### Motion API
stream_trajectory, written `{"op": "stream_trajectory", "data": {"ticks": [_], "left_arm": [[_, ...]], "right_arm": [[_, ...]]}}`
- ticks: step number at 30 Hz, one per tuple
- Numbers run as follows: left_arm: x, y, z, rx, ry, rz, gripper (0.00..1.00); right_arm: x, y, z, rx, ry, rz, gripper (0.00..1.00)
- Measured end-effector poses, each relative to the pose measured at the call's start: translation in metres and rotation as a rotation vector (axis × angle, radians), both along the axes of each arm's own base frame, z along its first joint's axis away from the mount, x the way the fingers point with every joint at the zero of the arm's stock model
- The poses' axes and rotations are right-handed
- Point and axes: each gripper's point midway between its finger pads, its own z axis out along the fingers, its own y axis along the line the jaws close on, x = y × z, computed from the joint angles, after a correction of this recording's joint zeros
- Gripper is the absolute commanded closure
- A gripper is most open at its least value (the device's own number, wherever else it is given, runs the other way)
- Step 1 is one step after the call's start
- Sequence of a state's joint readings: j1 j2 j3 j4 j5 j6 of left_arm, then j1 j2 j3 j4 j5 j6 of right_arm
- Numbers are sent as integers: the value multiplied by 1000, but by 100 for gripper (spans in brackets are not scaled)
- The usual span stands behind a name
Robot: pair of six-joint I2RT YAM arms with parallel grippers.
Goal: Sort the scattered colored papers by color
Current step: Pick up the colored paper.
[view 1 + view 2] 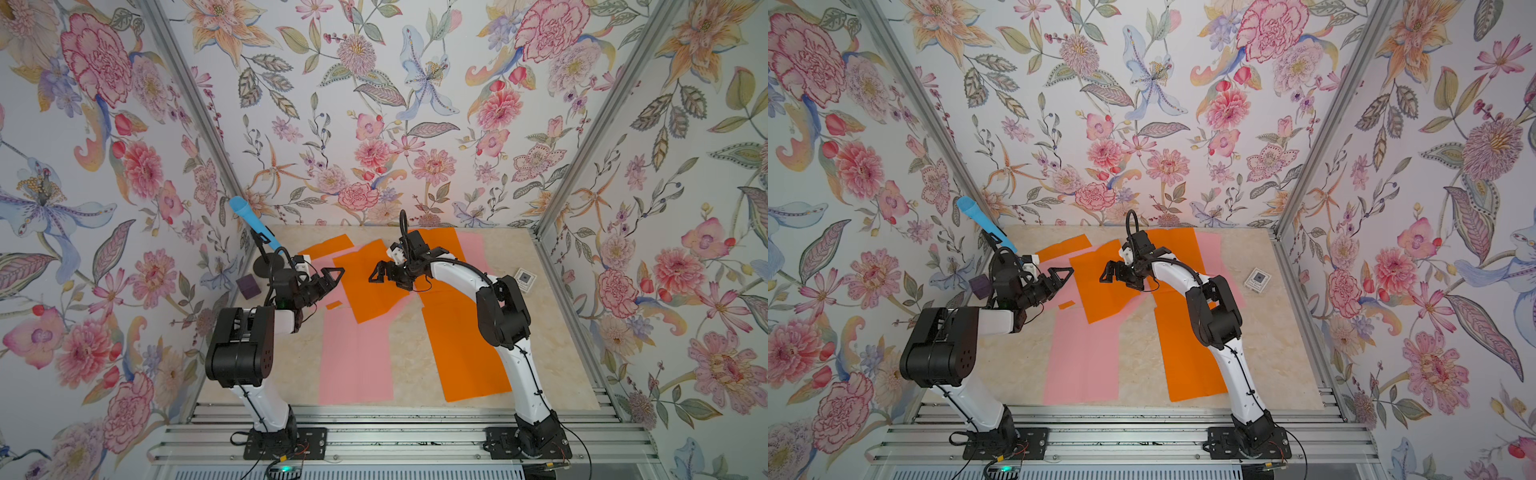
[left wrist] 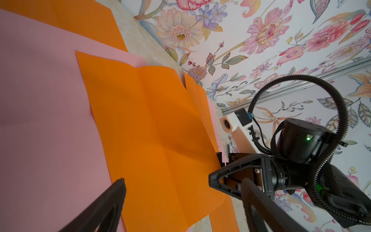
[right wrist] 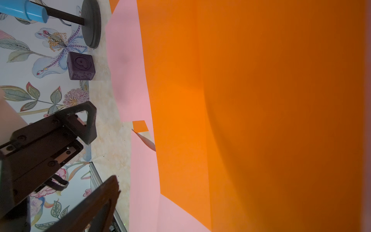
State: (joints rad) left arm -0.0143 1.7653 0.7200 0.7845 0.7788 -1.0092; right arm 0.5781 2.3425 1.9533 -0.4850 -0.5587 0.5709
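Orange and pink colored papers lie overlapping on the marble table. In both top views a creased orange sheet [image 1: 374, 291] [image 1: 1100, 295] lies in the middle over pink paper [image 1: 320, 266]. A long orange sheet [image 1: 461, 349] runs to the front right and a pink sheet [image 1: 353, 361] lies front left. More orange [image 1: 326, 247] and pink [image 1: 471, 249] sit at the back. My left gripper [image 1: 330, 289] [image 2: 183, 182] hovers open at the middle sheet's left edge. My right gripper [image 1: 384, 280] [image 3: 241, 190] hangs open over that sheet [image 3: 261, 120], holding nothing; the sheet's edge curls up near it.
A blue tube on a black stand [image 1: 249, 224] and a dark purple block [image 1: 248, 286] sit at the left wall. A white printed card [image 1: 524, 279] lies at the right. A small orange scrap [image 1: 333, 305] rests by the left gripper. Aluminium rails [image 1: 374, 419] bound the front.
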Motion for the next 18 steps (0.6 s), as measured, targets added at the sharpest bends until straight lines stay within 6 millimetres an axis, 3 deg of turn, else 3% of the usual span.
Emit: {"op": "stream_trajectory", "data": {"ticks": [7,11,18], "left_arm": [[0,-65,-24,-3,31,-111,7],[12,-66,-40,22,59,-87,7],[23,-58,-62,113,116,-51,7]], "right_arm": [[-1,1,10,13,-10,5,0],[-1,-7,3,-13,11,-13,1],[-6,-8,16,15,11,0,3]]}}
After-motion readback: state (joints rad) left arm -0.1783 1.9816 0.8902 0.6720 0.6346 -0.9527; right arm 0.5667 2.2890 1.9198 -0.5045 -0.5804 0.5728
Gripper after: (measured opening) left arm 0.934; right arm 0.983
